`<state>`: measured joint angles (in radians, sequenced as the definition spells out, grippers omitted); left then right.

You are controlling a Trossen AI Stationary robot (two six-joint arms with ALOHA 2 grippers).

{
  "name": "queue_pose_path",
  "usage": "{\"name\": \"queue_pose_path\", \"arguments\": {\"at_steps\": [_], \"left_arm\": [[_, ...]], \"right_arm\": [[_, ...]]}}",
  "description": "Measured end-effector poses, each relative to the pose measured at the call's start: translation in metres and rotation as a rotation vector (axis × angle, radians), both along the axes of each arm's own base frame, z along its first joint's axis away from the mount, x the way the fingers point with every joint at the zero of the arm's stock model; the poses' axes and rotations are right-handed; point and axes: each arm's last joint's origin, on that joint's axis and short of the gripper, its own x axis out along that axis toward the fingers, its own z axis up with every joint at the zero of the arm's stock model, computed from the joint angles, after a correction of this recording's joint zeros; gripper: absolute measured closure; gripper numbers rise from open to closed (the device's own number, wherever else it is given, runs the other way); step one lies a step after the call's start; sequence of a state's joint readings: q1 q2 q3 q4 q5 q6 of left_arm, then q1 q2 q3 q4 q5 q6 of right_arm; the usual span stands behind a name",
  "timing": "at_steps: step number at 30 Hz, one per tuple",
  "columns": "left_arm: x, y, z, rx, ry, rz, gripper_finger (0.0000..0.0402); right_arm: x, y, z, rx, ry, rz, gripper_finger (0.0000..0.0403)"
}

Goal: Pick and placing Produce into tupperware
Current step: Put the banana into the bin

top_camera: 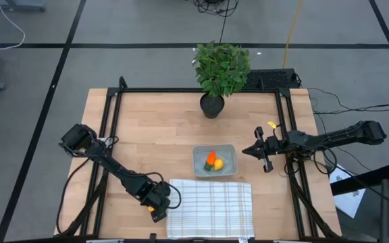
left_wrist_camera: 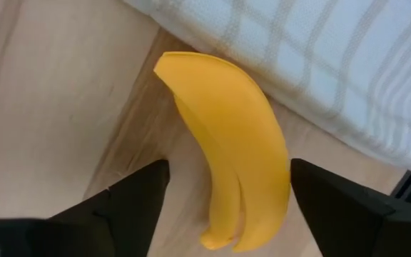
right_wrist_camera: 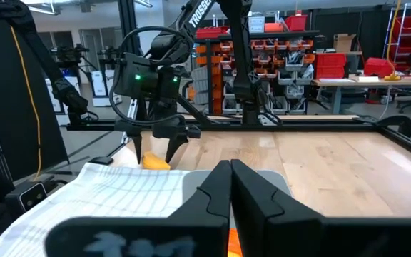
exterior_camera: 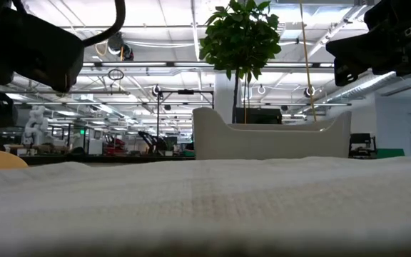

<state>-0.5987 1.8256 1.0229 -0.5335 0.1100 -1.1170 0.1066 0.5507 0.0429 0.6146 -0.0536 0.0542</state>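
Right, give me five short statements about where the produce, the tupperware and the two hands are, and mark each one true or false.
1. The banana lies on the bare wood beside the checked cloth. True.
2. The left hand is open, with one finger on each side of the banana. True.
3. The tupperware is empty. False: the carrot and a small round yellow fruit already lie in it.
4. The right hand is holding the banana. False: it is shut on nothing, above the table at the tupperware's right side.
5. The potted plant stands on the cloth. False: it stands on the wood near the far edge, beyond the tupperware.
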Motion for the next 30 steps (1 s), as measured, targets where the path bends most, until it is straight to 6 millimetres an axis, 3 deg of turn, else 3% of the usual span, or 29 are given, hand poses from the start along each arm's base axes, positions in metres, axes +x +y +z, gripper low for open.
{"name": "queue_pose_path", "arguments": {"at_steps": [15,22,30], "left_arm": [[-0.001,0.002,-0.001,0.016,-0.003,-0.059,0.0261],[0.001,0.008,0.009,-0.008,-0.036,-0.123,0.0266],[-0.003,0.030,0.050,0.115,-0.195,-0.145,0.0263]], "right_arm": [[0.000,0.000,0.000,0.013,0.003,0.001,0.0403],[0.000,0.000,0.000,0.013,0.004,0.001,0.0403],[0.000,0.000,-0.001,0.012,0.008,0.001,0.0403]]}}
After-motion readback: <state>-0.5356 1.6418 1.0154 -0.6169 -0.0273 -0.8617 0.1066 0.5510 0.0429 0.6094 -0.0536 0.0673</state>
